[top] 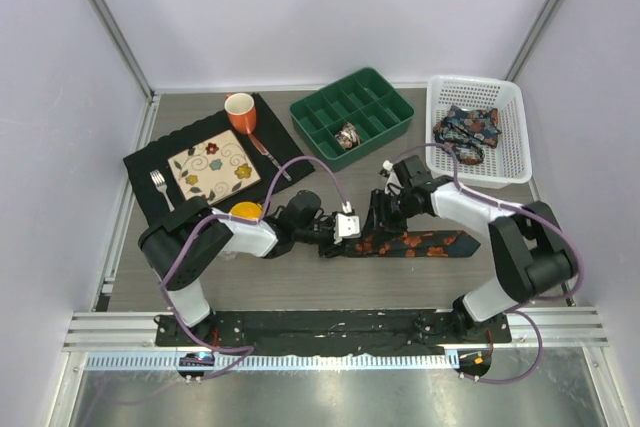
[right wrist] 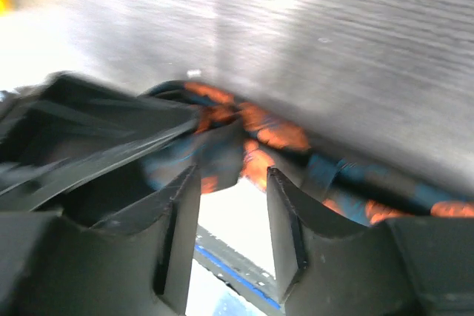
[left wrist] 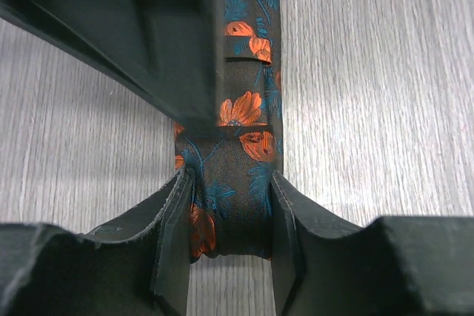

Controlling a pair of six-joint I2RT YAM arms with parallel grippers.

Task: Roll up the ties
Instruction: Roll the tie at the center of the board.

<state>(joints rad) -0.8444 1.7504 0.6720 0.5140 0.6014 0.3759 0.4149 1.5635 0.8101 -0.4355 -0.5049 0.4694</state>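
Observation:
A dark tie (top: 425, 244) with orange flowers and teal leaves lies flat across the middle of the table. My left gripper (top: 332, 235) holds its folded left end. In the left wrist view both pads of the left gripper (left wrist: 231, 180) press on the sides of that tie (left wrist: 244, 116). My right gripper (top: 377, 225) stands just to the right, over the strip. In the blurred right wrist view the right gripper (right wrist: 231, 177) is open, with nothing between its fingers and the tie (right wrist: 281, 135) just past their tips. One rolled tie (top: 347, 135) sits in the green tray.
A green compartment tray (top: 385, 97) stands at the back centre. A white basket (top: 510, 137) at the back right holds loose ties (top: 465, 129). On the left, a black placemat (top: 150, 162) carries a floral plate (top: 212, 169), an orange mug (top: 240, 109), a fork (top: 160, 187) and a knife (top: 266, 153).

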